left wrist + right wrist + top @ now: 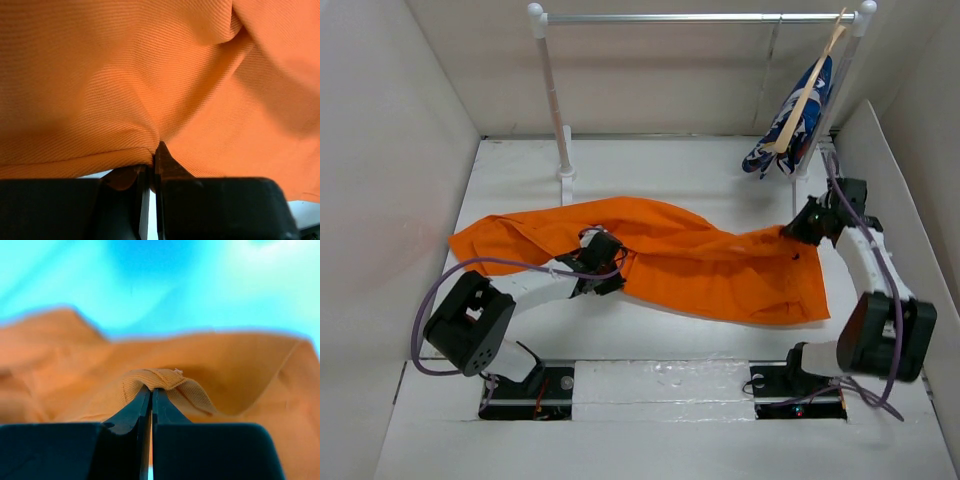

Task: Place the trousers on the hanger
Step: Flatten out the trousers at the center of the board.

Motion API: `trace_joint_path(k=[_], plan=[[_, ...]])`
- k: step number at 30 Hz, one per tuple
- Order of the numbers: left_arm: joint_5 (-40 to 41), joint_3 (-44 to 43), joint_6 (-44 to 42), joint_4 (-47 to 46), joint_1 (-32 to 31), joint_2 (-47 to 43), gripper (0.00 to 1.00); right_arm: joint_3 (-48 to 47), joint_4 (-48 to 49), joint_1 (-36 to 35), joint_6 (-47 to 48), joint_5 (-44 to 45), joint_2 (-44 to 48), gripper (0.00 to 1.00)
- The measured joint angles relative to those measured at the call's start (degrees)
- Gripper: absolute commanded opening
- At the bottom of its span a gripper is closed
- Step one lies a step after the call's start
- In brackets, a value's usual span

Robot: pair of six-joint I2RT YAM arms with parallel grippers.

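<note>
While the trousers point(720, 270) lie spread out, the left end effector point(156, 154) and right end effector point(151, 391) each pinch their cloth.

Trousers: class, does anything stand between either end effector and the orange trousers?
Nothing visible does. The left end effector and the right end effector are each shut on a fold of the trousers, which lie across the table.
</note>
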State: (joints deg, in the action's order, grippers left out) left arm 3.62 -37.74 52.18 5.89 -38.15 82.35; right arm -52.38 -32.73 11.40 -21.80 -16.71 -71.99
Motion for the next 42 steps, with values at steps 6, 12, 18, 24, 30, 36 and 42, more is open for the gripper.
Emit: trace_joint_path(k=[6,12,18,24,30,36,42], plan=[[-0.04,0.0,-0.22,0.55,-0.52,-0.37,0.0,-8.61,13.9,4.59,-4.79,1.16,-17.7,0.26],[-0.11,0.48,0.46,3.98,-3.85,-3.48,0.0,-9.64,19.61,8.61,-6.4,1.44,-19.82,0.0],[-0.94,0.37,3.21,7.02,-11.26,-4.55,0.0,-19.76,18.38,11.1,-0.9,0.35,-22.64,0.31],[-6.67,0.31,6.23,6.51,-12.33,-4.57,0.0,-1.44,19.32,0.22,5.66,-5.55,-8.52,0.37],[-14.4,-8.92,1.4,10.93,-14.25,-0.68,0.61,15.54,13.44,-27.08,6.69,-7.52,6.99,0.38],[-3.82,-18.18,0.79,20.17,-11.52,-9.31,0.69,18.14,13.81,-43.58,6.78,-2.27,5.97,0.66],[1.01,-9.73,-1.31,19.02,28.39,-28.0,0.71,9.53,12.13,-55.32,10.99,3.54,-8.04,0.82]])
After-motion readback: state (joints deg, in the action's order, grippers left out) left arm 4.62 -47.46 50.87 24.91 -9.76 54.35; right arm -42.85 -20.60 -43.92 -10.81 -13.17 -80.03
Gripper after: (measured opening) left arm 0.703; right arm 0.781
